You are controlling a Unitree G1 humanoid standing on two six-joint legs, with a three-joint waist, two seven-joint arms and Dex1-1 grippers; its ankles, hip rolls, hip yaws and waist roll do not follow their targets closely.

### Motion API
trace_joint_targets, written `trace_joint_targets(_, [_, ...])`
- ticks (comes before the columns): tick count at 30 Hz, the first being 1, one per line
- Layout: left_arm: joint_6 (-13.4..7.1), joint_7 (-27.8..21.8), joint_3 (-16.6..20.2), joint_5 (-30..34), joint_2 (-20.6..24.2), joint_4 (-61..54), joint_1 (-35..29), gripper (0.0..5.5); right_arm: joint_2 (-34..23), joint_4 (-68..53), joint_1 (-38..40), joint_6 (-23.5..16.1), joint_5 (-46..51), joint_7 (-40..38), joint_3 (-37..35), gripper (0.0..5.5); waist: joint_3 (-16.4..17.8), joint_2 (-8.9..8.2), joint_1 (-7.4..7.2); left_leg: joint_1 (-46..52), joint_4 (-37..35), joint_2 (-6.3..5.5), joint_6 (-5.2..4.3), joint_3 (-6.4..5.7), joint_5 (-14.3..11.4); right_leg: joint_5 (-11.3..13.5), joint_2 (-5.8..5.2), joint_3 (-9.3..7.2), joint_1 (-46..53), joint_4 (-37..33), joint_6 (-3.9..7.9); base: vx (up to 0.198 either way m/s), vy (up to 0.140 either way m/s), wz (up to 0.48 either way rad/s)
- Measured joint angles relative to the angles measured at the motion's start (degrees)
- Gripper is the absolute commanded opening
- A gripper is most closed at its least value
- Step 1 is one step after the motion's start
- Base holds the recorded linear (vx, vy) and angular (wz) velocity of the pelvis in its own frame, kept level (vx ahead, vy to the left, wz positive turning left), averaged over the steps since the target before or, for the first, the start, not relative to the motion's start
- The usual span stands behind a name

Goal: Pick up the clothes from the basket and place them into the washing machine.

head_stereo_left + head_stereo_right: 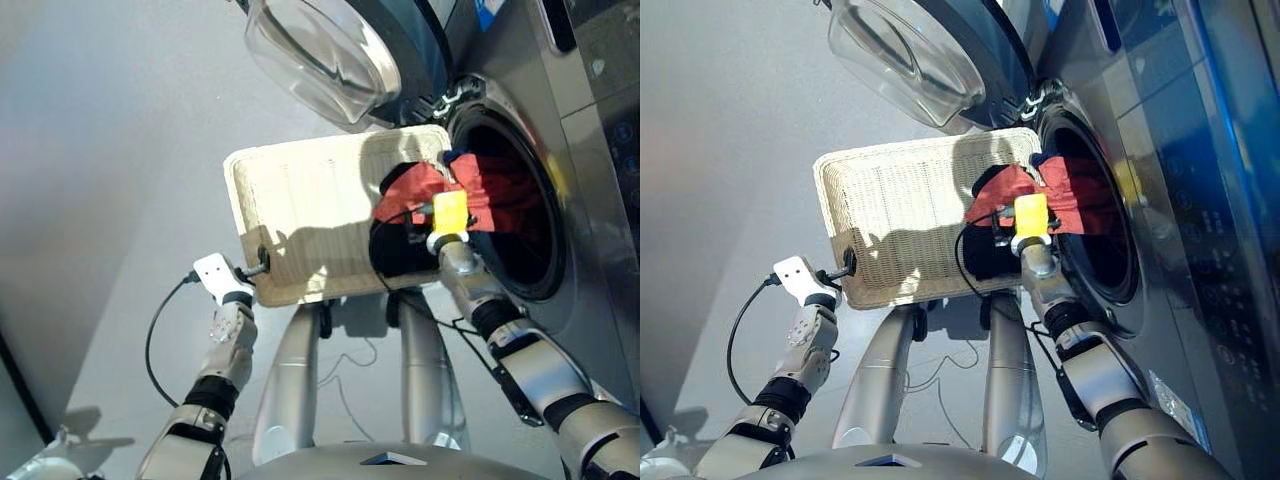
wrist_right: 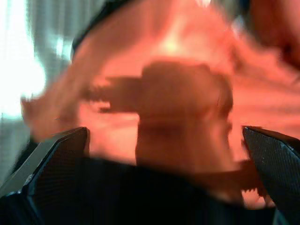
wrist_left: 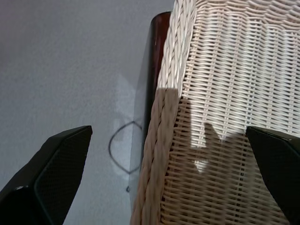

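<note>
The cream wicker basket (image 1: 300,200) stands against the mouth of the dark grey washing machine (image 1: 590,150), whose porthole door (image 1: 320,50) is swung open. A coral red garment (image 1: 425,190) drapes from the basket's right end into the drum, and a bit of navy cloth (image 1: 462,157) shows at the drum's rim. A black garment (image 1: 395,250) lies in the basket under my right gripper (image 1: 1012,212). That gripper is open right above the blurred coral cloth (image 2: 187,56). My left gripper (image 3: 168,130) is open, straddling the basket's near left corner (image 3: 173,140).
A dark brown support (image 3: 152,70) shows under the basket's edge. A black cable (image 1: 155,330) loops from my left wrist over the grey floor (image 1: 100,150). The open door hangs over the basket's far side.
</note>
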Motion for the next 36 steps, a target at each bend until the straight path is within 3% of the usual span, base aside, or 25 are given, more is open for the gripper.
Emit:
trace_joint_targets(7, [0.2, -0.2, -0.7, 0.0, 0.0, -0.1, -1.7, 5.50, 1.2, 4.4, -1.1, 1.2, -3.4, -0.7, 0.0, 5.50, 0.5, -0.18, 0.33, -2.4, 1.3, -0.10, -0.02, -0.15, -0.1, -0.2, -0.15, -0.27, -2.1, 1.0, -0.12, 0.000, 0.000, 0.000])
trace_joint_targets(14, [1.3, 0.3, -1.6, -1.0, 0.3, -0.6, -6.0, 5.50, 0.8, 10.8, -9.4, 2.6, -3.3, -1.7, -1.3, 5.50, 5.1, -0.11, 1.75, -9.5, 8.4, -0.13, -0.14, -0.39, -1.4, -1.6, -0.59, -0.54, -8.6, 7.5, -0.90, 0.000, 0.000, 0.000])
trace_joint_targets(20, [2.2, 0.2, -1.6, -1.0, 0.4, -0.9, -5.9, 5.50, 1.2, 11.5, -10.1, 2.5, -3.2, -1.1, -2.7, 5.50, 5.1, -0.11, 2.04, -10.8, 10.2, -0.10, -0.50, -0.78, -1.9, -2.0, -0.51, -0.51, -9.9, 8.9, -1.30, 0.000, 0.000, 0.000])
trace_joint_targets(21, [2.3, 0.2, -1.6, -1.0, 0.4, -0.9, -5.8, 5.50, 1.1, 11.5, -10.1, 2.5, -3.1, -1.1, -2.8, 3.93, 5.1, -0.11, 2.23, -10.8, 10.2, -0.07, -0.50, -0.77, -1.9, -2.0, -0.48, -0.50, -9.9, 8.8, -1.30, 0.000, 0.000, 0.000])
trace_joint_targets(22, [2.5, 0.2, -1.6, -1.0, 0.4, -0.9, -5.7, 5.50, 1.1, 11.6, -10.4, 2.5, -2.6, -0.7, -3.0, 0.00, 5.1, -0.09, 2.48, -10.8, 10.2, -0.03, -0.50, -0.75, -1.8, -2.0, -0.44, -0.50, -9.9, 8.8, -1.29, 0.000, 0.000, 0.000])
trace_joint_targets(29, [2.7, 0.2, -1.6, -1.2, 0.6, -2.0, -5.6, 5.50, 0.9, 12.0, -11.2, 2.7, -0.4, -0.1, -3.6, 0.00, 4.8, 0.13, 2.82, -10.8, 9.9, -0.06, -0.41, -0.46, -1.6, -1.7, -0.44, -0.32, -9.9, 8.4, -1.09, 0.000, 0.000, 0.000])
trace_joint_targets(36, [2.6, 0.3, -1.4, -1.2, 0.7, -2.3, -5.5, 5.50, 1.1, 10.4, -11.0, 2.6, 9.0, -0.1, -7.8, 0.00, 4.3, 0.80, 3.04, -9.7, 9.4, -0.08, -0.34, 0.15, -1.6, -1.7, -0.40, 0.31, -9.2, 8.1, -1.07, 0.000, 0.000, 0.000])
